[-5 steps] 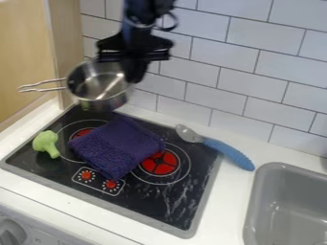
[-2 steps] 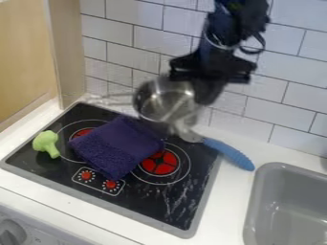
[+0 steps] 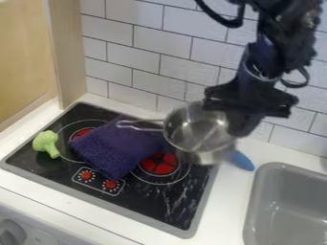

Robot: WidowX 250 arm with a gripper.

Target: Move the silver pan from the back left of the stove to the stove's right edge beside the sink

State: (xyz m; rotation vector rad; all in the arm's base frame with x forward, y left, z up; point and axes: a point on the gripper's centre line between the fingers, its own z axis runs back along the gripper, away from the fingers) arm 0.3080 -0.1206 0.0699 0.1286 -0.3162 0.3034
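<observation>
pot (image 3: 199,136) and gripper (image 3: 241,125) have swung right, toward the sink (image 3: 258,191)

You're looking at a kitchen setting, probably a toy or mock-up one. Your clues: a black stovetop (image 3: 172,206) with red burner rings across the lower left of the frame, a grey sink (image 3: 284,210) at lower right, white tabletop (image 3: 233,210) between them, pale wall tiles (image 3: 147,57) behind, and a wooden panel (image 3: 67,52) at upper left. A knob (image 3: 11,233) sits at bottom left.
</observation>
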